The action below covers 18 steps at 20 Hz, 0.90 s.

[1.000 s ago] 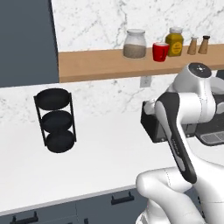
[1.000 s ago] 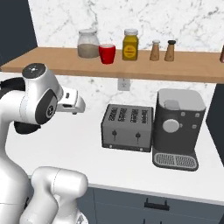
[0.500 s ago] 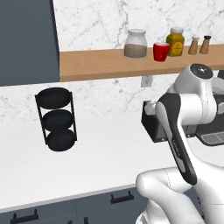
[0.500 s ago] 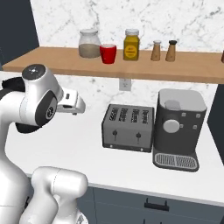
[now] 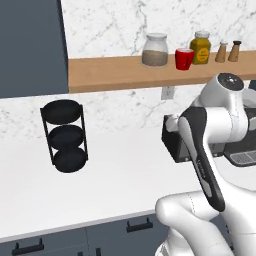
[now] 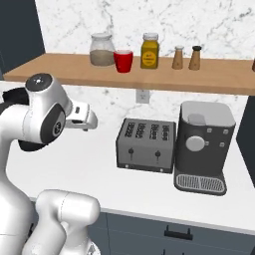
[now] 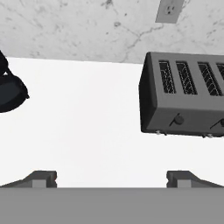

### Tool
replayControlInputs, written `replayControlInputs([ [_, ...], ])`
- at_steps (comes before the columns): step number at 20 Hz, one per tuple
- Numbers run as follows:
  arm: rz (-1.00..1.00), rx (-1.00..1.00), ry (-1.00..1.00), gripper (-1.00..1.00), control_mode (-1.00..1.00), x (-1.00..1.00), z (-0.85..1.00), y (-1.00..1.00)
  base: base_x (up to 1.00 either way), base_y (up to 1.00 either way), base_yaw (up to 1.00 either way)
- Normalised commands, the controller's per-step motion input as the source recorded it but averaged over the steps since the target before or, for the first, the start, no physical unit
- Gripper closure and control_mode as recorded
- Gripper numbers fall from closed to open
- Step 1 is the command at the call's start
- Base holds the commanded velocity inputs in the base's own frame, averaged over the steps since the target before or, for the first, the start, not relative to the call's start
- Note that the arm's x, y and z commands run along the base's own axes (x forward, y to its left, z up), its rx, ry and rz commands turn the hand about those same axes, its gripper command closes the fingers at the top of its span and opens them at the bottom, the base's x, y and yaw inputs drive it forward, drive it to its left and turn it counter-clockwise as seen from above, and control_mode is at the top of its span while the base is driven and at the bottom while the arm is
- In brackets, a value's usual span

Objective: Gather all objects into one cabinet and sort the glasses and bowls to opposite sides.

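Wood shelf [image 6: 214, 79], a long flat plank, runs along the veined marble wall. On it the glossy red mug [image 6: 123, 61] stands upright between a clear lidded jar [image 6: 102, 50] and a yellow jar [image 6: 149, 51]. Below the shelf, a boxy grey toaster [image 7: 183, 98] sits on the smooth white counter [image 7: 87, 127]. The gripper [image 7: 111, 179] hovers over that counter with fingers spread wide, holding nothing.
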Motion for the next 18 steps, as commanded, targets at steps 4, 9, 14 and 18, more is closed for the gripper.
replayControlInputs([
  [4,-0.13,0.08,0.01,-1.0,-1.0,-0.05,0.3,-0.89,0.0,0.0,0.0],
  [9,-0.15,0.06,-0.04,-1.0,-1.0,0.48,0.7,-0.27,0.0,0.0,0.0],
  [14,-0.18,0.0,-0.15,-1.0,-1.0,0.07,0.96,-0.22,0.0,0.0,0.0],
  [18,-0.18,0.0,-0.1,-1.0,-1.0,-0.01,0.89,-0.32,0.0,0.0,0.0],
])
